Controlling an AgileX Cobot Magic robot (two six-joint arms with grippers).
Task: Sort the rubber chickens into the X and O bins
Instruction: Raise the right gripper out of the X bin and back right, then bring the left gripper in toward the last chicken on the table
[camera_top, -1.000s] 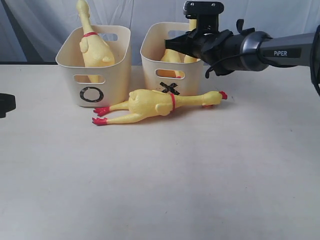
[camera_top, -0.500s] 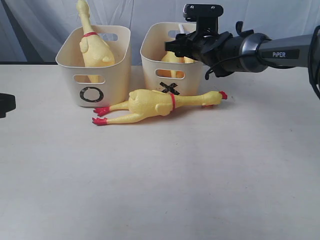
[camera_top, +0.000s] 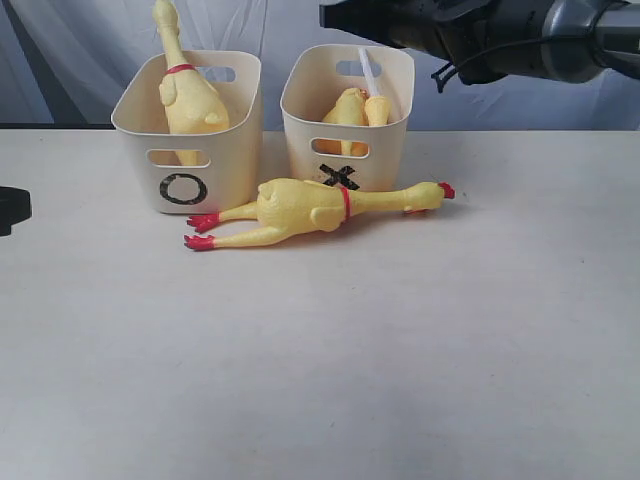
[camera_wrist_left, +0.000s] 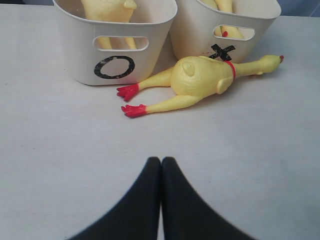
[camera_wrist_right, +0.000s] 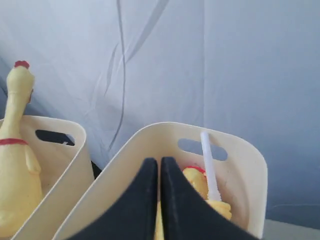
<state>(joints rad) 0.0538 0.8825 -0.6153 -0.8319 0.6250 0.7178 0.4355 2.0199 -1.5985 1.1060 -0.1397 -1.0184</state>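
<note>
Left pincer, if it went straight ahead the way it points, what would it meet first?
Likely the legs of the rubber chicken lying on the table, though how high the left pincer sits above it is unclear.

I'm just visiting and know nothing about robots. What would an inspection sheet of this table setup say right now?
Surface: pale table, no spills seen.
Job's things: O bin holds an upright chicken, neck sticking out; X bin holds chicken parts, count unclear; loose chicken lies on the table before both bins.
Clutter: white stick leaning in X bin.
Tools: left tool shut, empty; right tool shut, empty, raised above X bin.
Cables: black cable looping under right arm.
Surroundings: grey cloth backdrop.
</note>
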